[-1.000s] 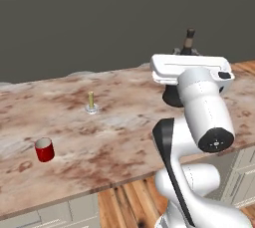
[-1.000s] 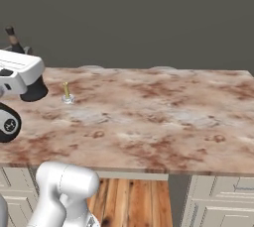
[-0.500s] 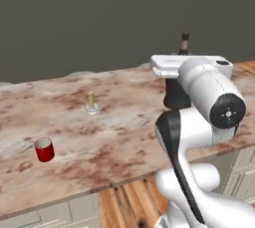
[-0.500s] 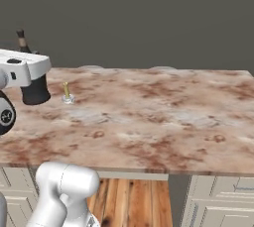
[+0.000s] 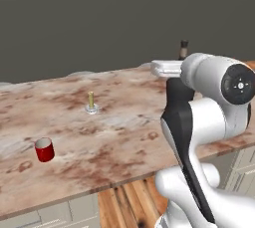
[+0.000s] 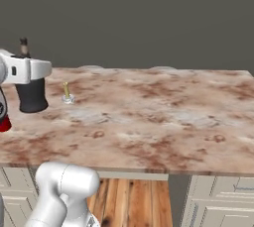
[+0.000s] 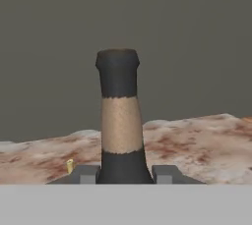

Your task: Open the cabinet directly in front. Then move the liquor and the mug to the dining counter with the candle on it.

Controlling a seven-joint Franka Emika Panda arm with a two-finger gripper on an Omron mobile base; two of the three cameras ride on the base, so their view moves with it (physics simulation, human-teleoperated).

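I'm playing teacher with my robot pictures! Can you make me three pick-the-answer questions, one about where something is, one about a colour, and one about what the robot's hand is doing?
1. Where does the mug stand?
A. On the dining counter
B. On the wooden floor
C. On top of the robot arm

2. What colour is the mug?
A. Blue
B. Red
C. Green

3. What is the gripper doing?
A. Hanging open with nothing in it
B. Squeezing the candle
C. Closed on the liquor

Answers:
1. A, the left base view shows the mug upright on the marbled stone top, near its front edge.
2. B, it is plain bright red.
3. C, in the hand view the bottle stands upright between the two fingertips, while the candle stands apart on the counter.
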